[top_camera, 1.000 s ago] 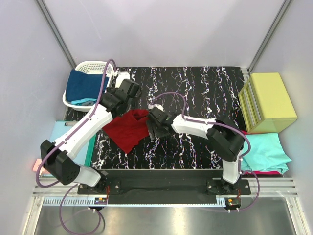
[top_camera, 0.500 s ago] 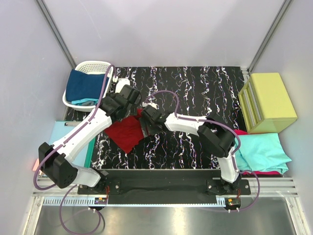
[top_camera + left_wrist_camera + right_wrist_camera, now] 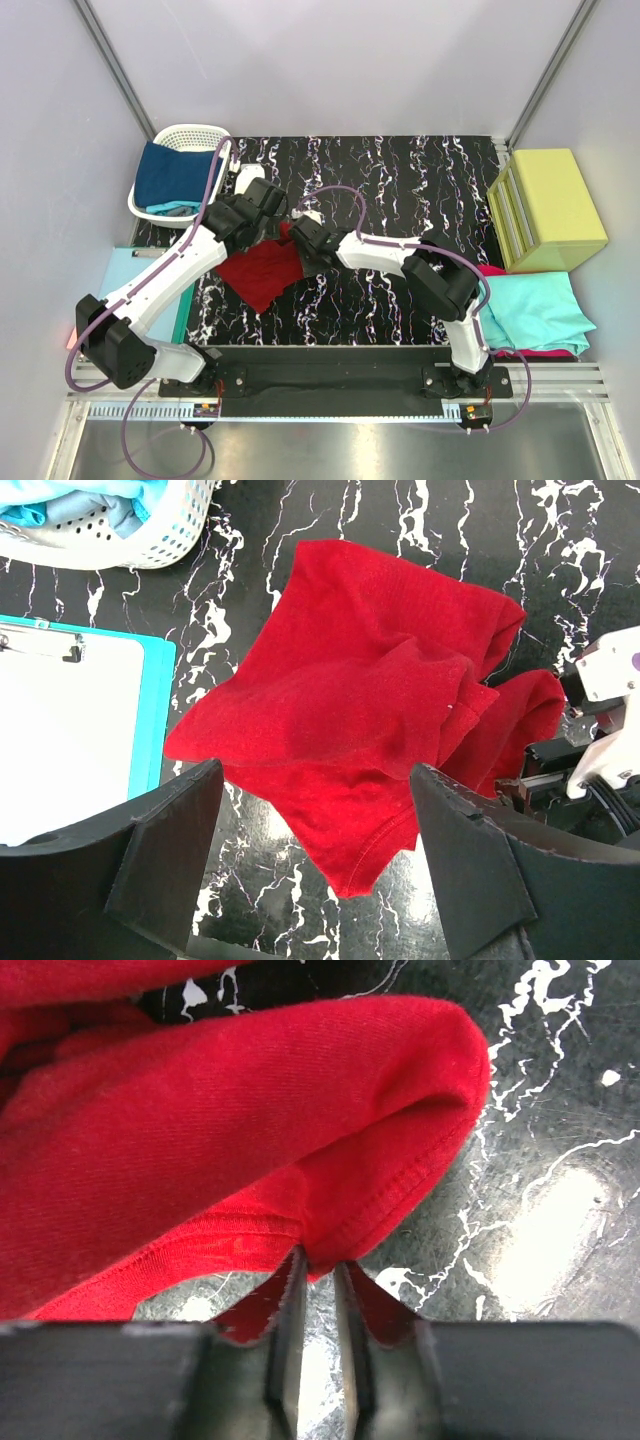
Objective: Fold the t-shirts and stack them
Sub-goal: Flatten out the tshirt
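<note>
We see the red t-shirt (image 3: 360, 710) as soft, matt knit cloth with a stitched hem, lying on a table (image 3: 560, 1240) whose black, white-veined top is smooth and glossy enough to catch the light. We note a white perforated plastic basket (image 3: 170, 535), a blue plastic clipboard (image 3: 155, 710) holding matt white paper (image 3: 60, 730) under a metal clip (image 3: 68, 652), and matt black, faintly grainy fingers (image 3: 170, 850) on the left gripper (image 3: 318, 780).

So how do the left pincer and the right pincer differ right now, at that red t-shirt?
The left pincer stands wide open, while the right pincer is closed to a narrow slit. The left pincer holds nothing and hangs over the red t-shirt, while the right pincer pinches a hemmed edge of it. Both are at the same shirt.
</note>
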Robot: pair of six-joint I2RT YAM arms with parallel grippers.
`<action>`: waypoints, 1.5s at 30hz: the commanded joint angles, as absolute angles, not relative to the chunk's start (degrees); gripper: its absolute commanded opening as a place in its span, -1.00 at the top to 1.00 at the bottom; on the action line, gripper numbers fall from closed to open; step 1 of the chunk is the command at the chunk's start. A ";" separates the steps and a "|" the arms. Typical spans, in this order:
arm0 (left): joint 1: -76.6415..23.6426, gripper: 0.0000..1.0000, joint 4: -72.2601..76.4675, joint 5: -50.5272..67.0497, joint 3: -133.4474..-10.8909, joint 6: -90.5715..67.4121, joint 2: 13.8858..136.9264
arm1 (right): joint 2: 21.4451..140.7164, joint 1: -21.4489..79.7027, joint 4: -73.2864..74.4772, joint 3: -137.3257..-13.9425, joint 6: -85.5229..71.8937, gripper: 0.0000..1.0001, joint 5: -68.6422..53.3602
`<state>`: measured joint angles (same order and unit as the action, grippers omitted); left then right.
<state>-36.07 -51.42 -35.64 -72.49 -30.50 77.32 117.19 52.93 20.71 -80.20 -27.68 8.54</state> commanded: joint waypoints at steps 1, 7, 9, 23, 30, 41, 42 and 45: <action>-36.56 -0.62 -50.54 -36.91 -72.16 -31.46 75.41 | 116.02 53.35 21.36 -77.26 -29.09 0.65 10.10; -36.91 -0.61 -50.54 -37.18 -71.81 -31.73 75.15 | 110.49 53.35 22.94 -75.94 -28.75 1.00 15.02; -37.00 -0.61 -50.54 -37.18 -71.63 -31.73 74.97 | 105.42 53.18 23.38 -76.37 -27.52 1.00 19.48; -39.72 -0.63 -50.45 -36.12 -73.91 -33.14 75.15 | 96.15 49.13 42.36 -112.83 -13.10 1.00 29.35; -44.47 -0.64 -50.01 -37.26 -77.78 -32.96 75.76 | 95.98 49.13 47.28 -126.99 -8.88 1.00 32.34; -45.88 -0.66 -50.27 -40.78 -83.14 -31.38 77.60 | 89.49 49.22 46.59 -132.10 -7.47 1.00 32.78; -45.88 -0.66 -50.36 -41.22 -83.75 -30.85 77.87 | 88.78 49.22 46.32 -132.19 -7.47 1.00 32.61; -45.97 -0.68 -50.45 -41.92 -86.39 -30.41 79.10 | 86.14 49.22 45.53 -132.19 -7.56 1.00 31.82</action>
